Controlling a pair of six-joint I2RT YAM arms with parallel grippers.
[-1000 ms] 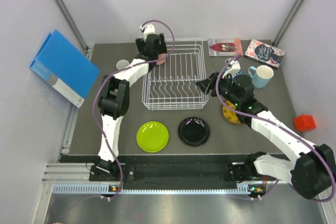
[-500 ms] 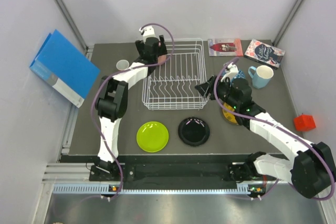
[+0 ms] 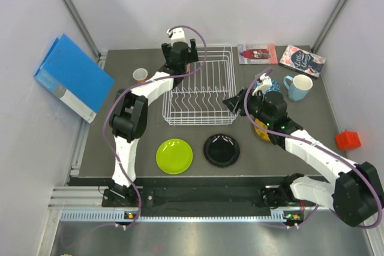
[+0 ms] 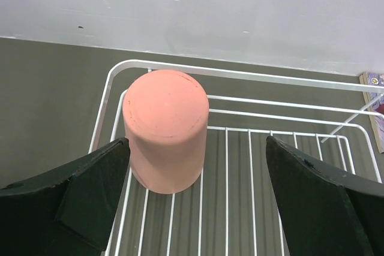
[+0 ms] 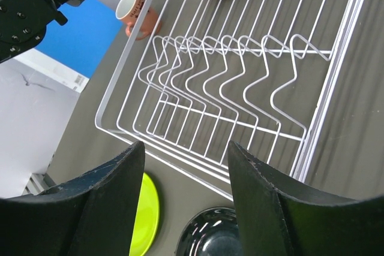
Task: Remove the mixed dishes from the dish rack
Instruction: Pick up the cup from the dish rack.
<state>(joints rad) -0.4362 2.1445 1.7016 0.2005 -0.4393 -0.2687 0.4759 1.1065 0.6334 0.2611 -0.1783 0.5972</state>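
Dark grey desk [image 3: 195, 136] carried the white wire dish rack [image 3: 201, 123] in the upper middle of the overhead frame. One salmon cup [image 4: 166, 130] stood upside down in the rack's upper left corner. Only the left wrist view showed it whole. Overhead, the left claw [image 3: 180, 58] largely hid it, and the right wrist view caught just a part of it at the top edge.

The left claw's jaws stood wide apart on either side of that cup. The finger at the lower left of the wrist frame lay just beside the cup's wall, and whether it touched could not be told. The other finger was well apart from it. The right claw [image 5: 186, 148] also gaped, with nothing between its jaws, above the rack's lower edge near the row of tines.

Outside the rack, a pink cup [image 3: 140, 75] stood upright on the desk just left of it. A lime-green plate [image 3: 174, 155] and a black plate [image 3: 221, 150] lay side by side below the rack. Only the overhead view showed the light blue mug [image 3: 298, 86] at the right, the yellow patterned plate [image 3: 262, 131] partly under the right arm, and both books [image 3: 257, 53] along the back. A blue binder [image 3: 72, 76] leaned at the left.
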